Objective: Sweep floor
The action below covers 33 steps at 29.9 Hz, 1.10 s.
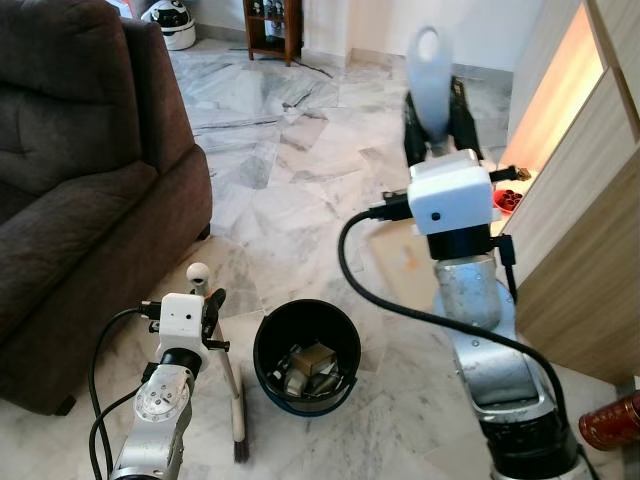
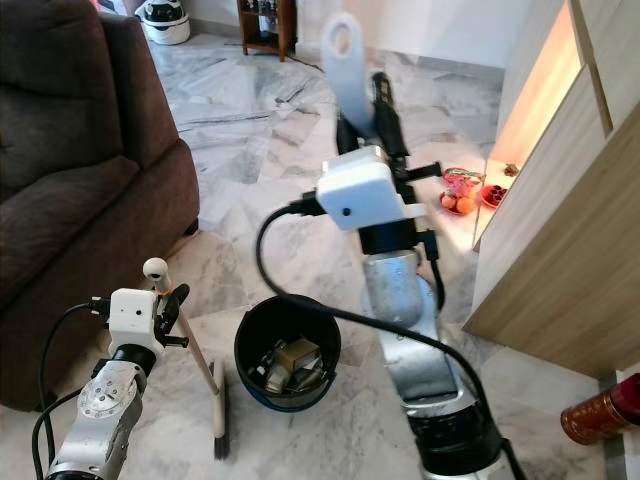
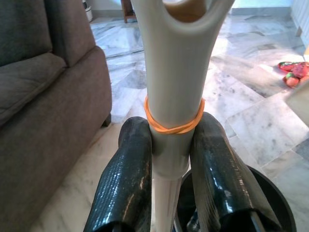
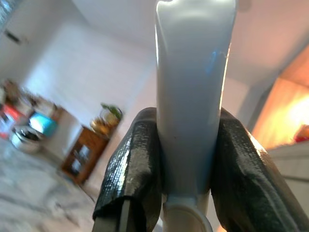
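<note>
Your left gripper [image 3: 166,159], low in the lower left of the head views, has both fingers [image 3: 126,179] pressed flat against the pale handle of the broom [image 1: 236,400], just below an orange rubber band [image 3: 174,123] wound round the shaft. That grip sits close to the knobbed top end, so the shaft slants down and the dark bristles rest on the marble floor [image 1: 300,180] just left of the black bin [image 1: 306,357]; held this way, the head looks set to drag sweepings toward the bin's side. Your right gripper [image 4: 186,159] stands raised in the upper middle of the frame, its fingers [image 4: 133,169] clamped on a pale blue handle [image 1: 430,75] with a hanging hole at its tip. That is probably the dustpan's, though the pan end is partly hidden behind the arm, so you cannot tell how it hangs. Lifted high, it keeps clear of the broom. The bin already holds scraps. At frame left is the brown sofa [image 1: 80,170]; by the wooden cabinet [image 1: 590,210] at right lie red packets [image 2: 462,188], with a red tin [image 1: 610,420] at the lower right edge. No brand, label or writing can be read anywhere; any print on the packets and tin is too small to make out.
</note>
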Available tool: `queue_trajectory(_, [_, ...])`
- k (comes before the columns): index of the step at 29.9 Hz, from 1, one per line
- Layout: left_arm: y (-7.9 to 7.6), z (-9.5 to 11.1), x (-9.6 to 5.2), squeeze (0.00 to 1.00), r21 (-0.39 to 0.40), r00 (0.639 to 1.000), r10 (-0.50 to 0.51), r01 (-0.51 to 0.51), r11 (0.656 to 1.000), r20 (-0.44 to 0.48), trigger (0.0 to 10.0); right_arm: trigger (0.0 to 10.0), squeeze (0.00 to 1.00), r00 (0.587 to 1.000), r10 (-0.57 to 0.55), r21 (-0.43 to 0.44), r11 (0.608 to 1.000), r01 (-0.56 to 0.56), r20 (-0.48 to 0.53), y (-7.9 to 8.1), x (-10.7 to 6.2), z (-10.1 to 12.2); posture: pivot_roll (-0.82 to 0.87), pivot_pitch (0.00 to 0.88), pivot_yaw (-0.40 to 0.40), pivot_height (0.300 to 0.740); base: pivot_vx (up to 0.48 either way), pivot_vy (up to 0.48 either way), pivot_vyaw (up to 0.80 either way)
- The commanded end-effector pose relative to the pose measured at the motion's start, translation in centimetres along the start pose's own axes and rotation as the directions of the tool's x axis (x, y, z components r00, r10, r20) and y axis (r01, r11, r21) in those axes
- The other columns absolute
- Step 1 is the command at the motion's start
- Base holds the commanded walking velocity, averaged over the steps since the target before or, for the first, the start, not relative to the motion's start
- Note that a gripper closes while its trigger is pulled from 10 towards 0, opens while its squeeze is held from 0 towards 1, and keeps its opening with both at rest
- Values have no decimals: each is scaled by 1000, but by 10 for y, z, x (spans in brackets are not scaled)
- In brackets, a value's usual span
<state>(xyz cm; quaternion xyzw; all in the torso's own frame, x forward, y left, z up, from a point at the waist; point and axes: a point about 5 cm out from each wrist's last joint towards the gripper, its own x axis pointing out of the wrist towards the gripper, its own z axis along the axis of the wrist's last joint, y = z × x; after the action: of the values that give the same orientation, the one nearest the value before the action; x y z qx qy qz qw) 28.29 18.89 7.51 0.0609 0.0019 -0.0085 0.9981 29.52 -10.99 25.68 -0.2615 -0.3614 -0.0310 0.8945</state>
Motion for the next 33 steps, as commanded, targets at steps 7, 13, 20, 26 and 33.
queue_trajectory(7, [6,0,-5,0,-1,1000,7,-7,1000,16,10000,10000,0,979,10,12,1000,-8,-201,10,-23,-59,115,60,-11,740,0,0,0])
queue_trajectory(13, [6,-7,-14,0,0,1000,1,-1,1000,-3,10000,10000,0,909,-5,155,985,76,-417,15,-44,-101,112,41,-14,740,0,0,0])
queue_trajectory(20, [2,-8,-16,0,-12,1000,-1,1,1000,1,10000,10000,0,840,10,262,952,158,-543,22,-60,-129,125,18,-27,740,0,0,0])
queue_trajectory(26, [-1,-8,-18,0,-22,1000,-7,7,1000,8,10000,10000,0,822,19,276,946,169,-569,25,-70,-141,130,0,-33,740,0,0,0])
queue_trajectory(33, [-4,-8,-21,0,-63,1000,5,-4,998,17,10000,10000,0,799,54,284,947,149,-599,30,-84,-150,132,0,-41,740,0,0,0])
